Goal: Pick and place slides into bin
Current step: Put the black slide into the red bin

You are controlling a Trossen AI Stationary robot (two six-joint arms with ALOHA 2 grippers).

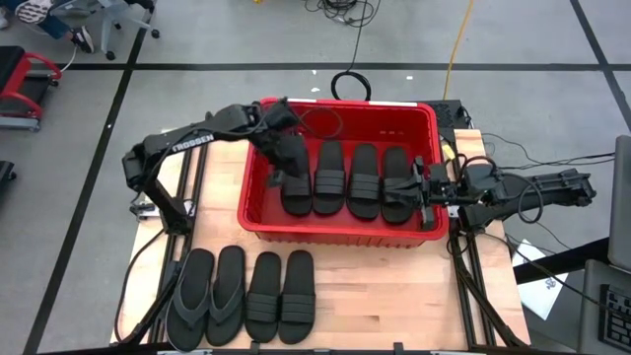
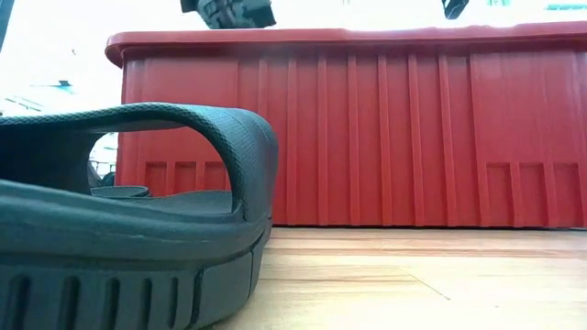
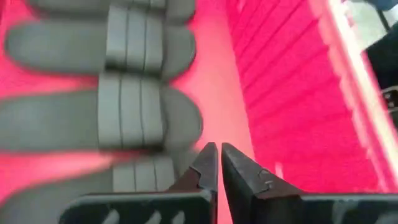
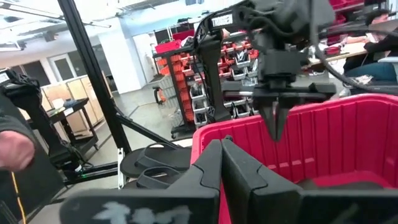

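The red bin point(image 1: 258, 225) stands mid-table and holds several black ribbed slides point(image 1: 364, 180) lying flat, side by side, on its floor. My left gripper point(image 1: 279, 180) is inside the bin's left part, pointing down over the leftmost slide point(image 3: 74, 121). It is shut and empty point(image 3: 217, 152). My right gripper point(image 1: 418, 187) is shut and empty point(image 4: 221, 146), level over the bin's right rim, pointing toward the left arm point(image 4: 277, 93). A dark-grey flip-flop pair point(image 1: 209, 296) and a pair of black slides point(image 1: 280, 296) lie on the table in front of the bin.
In the low view, one of the front slides point(image 2: 138, 211) fills the foreground before the bin's ribbed wall point(image 2: 385, 137). Bare wooden table point(image 1: 394, 296) lies at the front right. Cables and a black ring point(image 1: 350, 87) lie on the floor behind the bin.
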